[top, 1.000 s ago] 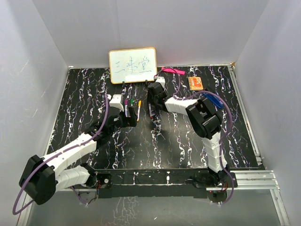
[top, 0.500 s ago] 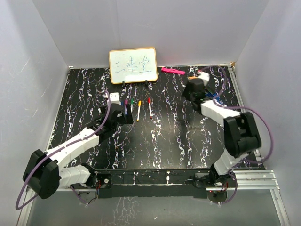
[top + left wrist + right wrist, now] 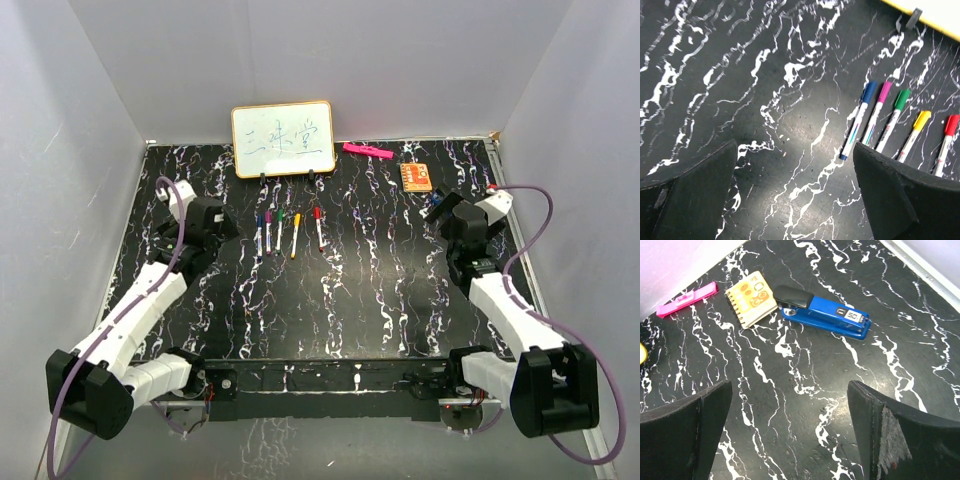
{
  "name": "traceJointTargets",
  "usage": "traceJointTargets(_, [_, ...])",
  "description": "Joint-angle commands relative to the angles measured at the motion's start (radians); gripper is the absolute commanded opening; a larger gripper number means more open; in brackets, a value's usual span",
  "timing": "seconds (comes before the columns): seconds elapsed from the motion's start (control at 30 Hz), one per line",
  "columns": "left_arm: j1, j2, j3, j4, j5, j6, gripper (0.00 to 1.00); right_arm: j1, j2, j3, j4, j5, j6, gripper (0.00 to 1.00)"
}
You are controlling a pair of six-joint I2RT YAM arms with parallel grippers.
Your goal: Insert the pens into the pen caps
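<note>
Standing behind the pens (image 3: 296, 235), whiteboard (image 3: 283, 138); stapler (image 3: 825, 315) and notepad (image 3: 751, 298) rightward.

Table (image 3: 380, 290): black, white marble veining. 5 pens (image 3: 891, 122): white barrels. Caps (image 3: 902, 98): blue, magenta, green, yellow, red. Stapler (image 3: 832, 317): blue, black top. Notebook (image 3: 752, 298): cream cover, orange shapes. Bar (image 3: 687, 299): pink. Whiteboard (image 3: 283, 138): white, yellow frame, blue writing.
</note>
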Motion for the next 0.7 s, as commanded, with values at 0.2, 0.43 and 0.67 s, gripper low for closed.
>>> traceJointTargets(0.2, [0.005,-0.046,0.051,-0.167,-0.098,-0.047,0.99,-0.001,-0.047,-0.006,-0.009,0.105,0.027,0.98])
traceJointTargets(0.43, [0.006,-0.069,0.028,-0.161,-0.108,-0.054,0.98,0.000,-0.016,0.004,-0.013,0.099,0.031,0.98])
traceJointTargets(0.67, [0.005,-0.077,0.007,-0.110,-0.063,-0.017,0.99,-0.001,-0.027,-0.005,-0.007,0.103,0.030,0.98])
